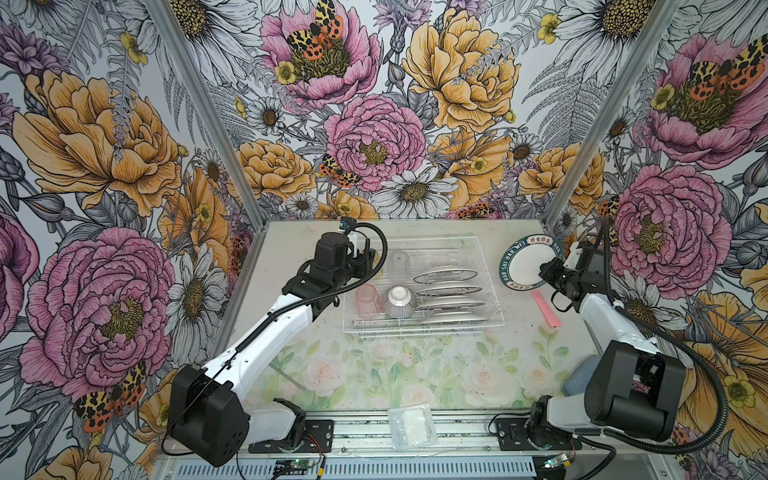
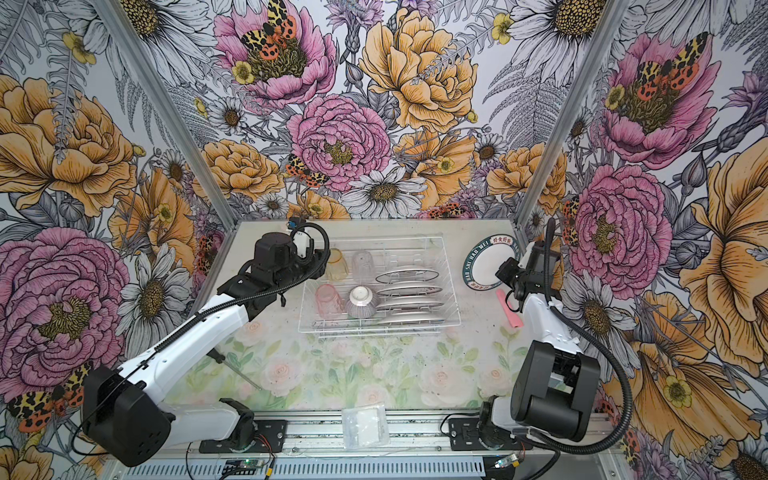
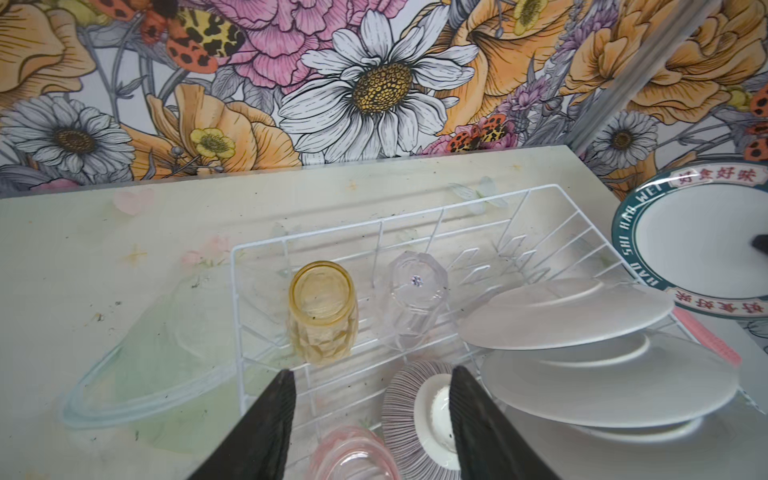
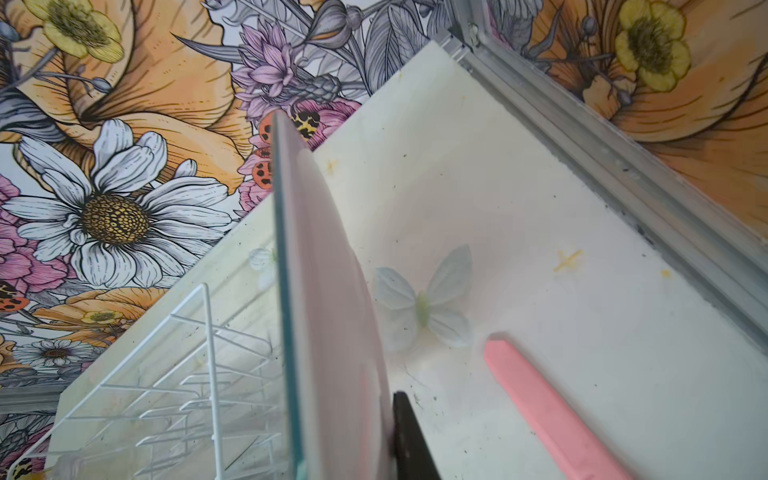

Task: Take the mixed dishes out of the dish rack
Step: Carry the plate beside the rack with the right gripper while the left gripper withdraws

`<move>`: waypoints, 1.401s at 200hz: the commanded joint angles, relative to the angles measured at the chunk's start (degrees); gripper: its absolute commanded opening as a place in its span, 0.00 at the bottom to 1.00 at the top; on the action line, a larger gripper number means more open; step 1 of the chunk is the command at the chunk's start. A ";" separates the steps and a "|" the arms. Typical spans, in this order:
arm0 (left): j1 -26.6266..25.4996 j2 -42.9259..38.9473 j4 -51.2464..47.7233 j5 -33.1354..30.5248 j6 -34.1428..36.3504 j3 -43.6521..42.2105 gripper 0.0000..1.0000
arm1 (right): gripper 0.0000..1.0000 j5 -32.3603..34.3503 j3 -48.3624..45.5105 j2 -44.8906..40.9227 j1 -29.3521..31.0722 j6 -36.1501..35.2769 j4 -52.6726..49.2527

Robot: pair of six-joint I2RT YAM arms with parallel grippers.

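Flowered walls are enclosing the pale tabletop (image 1: 374, 374): right gripper (image 1: 544, 270) is clamping one white dark-rimmed plate (image 1: 524, 266) beside the white wire dish rack (image 1: 492, 286); left gripper (image 3: 372, 374) is hovering open over three translucent tumblers (image 3: 323, 311), ribbed grey bowl (image 1: 398, 301), four racked plates (image 1: 449, 291) waiting inside.

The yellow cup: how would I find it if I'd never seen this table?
Find the white wire dish rack in the middle of the table. In its far left corner two cups stand upside down, side by side. The yellow cup is the outer one; its neighbour is the clear cup.
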 commanded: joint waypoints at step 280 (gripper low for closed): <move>3.81 -0.78 -0.47 0.58 -1.10 -4.91 0.60 | 0.31 -9.08 -7.55 14.56 -1.67 -0.27 6.28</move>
